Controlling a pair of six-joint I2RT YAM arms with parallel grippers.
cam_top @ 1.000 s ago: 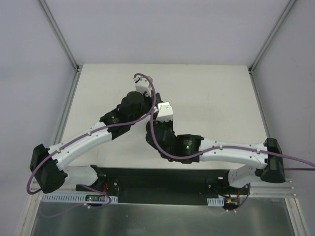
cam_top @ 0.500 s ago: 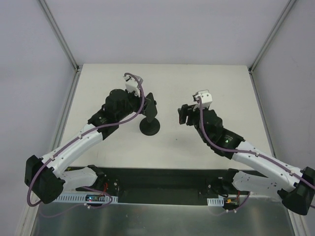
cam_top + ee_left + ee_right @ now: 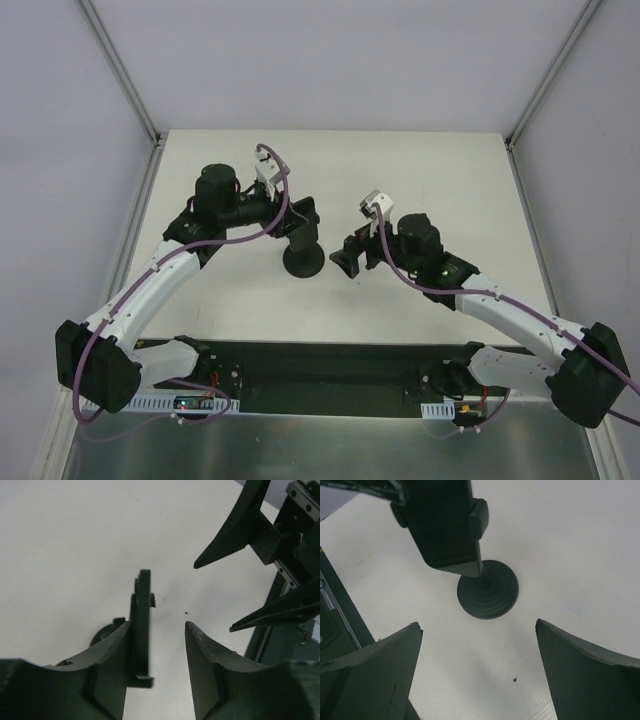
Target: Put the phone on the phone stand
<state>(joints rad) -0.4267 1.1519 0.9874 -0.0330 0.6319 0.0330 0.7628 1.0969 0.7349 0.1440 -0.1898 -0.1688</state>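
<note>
Now your right gripper (image 3: 477,625) has backed off wide and empty, left gripper (image 3: 159,624) jaws parted around the phone (image 3: 144,630), seated on the phone stand (image 3: 488,597).

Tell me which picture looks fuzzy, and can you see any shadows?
Top external: sharp and evenly lit, no glare. Left wrist: the left gripper sits close, so its fingers look big, dark and slightly soft; the table is a dull grey. Right wrist: the round base of the phone stand is crisp, the right gripper is soft-edged, with a faint grey shadow below the base.
</note>
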